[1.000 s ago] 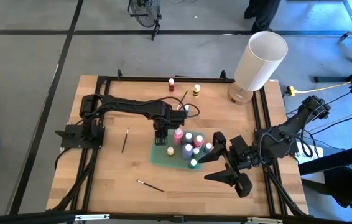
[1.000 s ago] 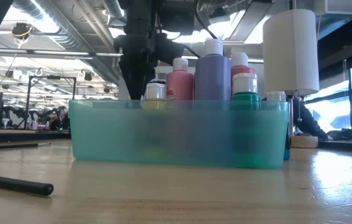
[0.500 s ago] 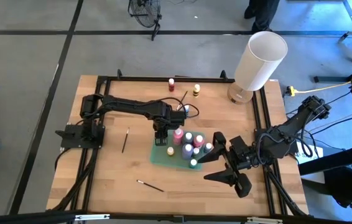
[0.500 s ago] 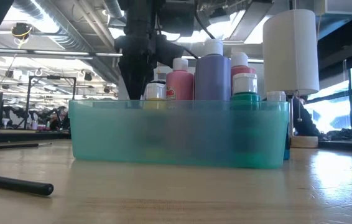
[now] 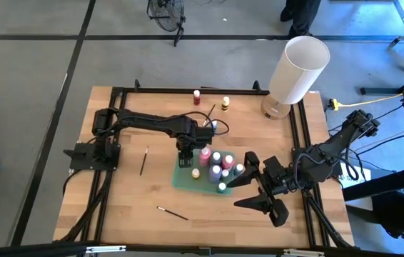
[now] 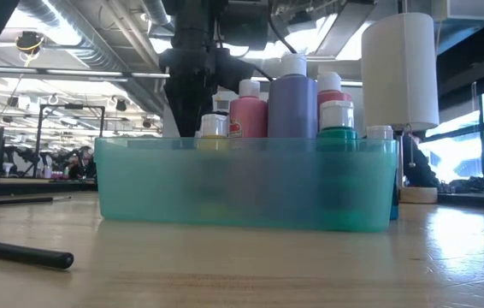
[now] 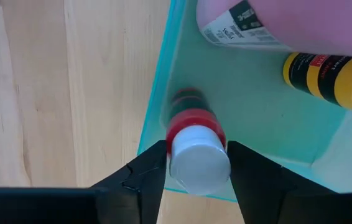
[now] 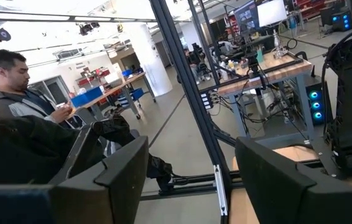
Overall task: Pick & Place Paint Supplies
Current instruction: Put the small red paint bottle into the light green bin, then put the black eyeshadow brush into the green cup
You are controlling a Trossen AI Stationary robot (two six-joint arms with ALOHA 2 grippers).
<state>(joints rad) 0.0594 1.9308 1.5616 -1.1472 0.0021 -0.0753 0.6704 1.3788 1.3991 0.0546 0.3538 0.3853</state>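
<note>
Standing upright in a corner of the teal bin (image 7: 163,99), a red bottle (image 7: 194,146) with a white cap sits between the left gripper's (image 7: 196,167) fingers (image 7: 145,171), which flank the cap closely; whether they still pinch it cannot be told. Pink, purple and yellow bottles fill the bin beside it. Just right of the bin, high over the table, the right gripper (image 5: 268,191) is held level with jaws spread, holding nothing.

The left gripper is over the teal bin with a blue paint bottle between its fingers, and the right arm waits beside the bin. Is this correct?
Not quite: the paint bottle between the fingers of the left gripper is red with a white cap, not blue, as the left wrist view shows. The rest holds: it is over the teal bin, and the right gripper waits beside it.
</note>
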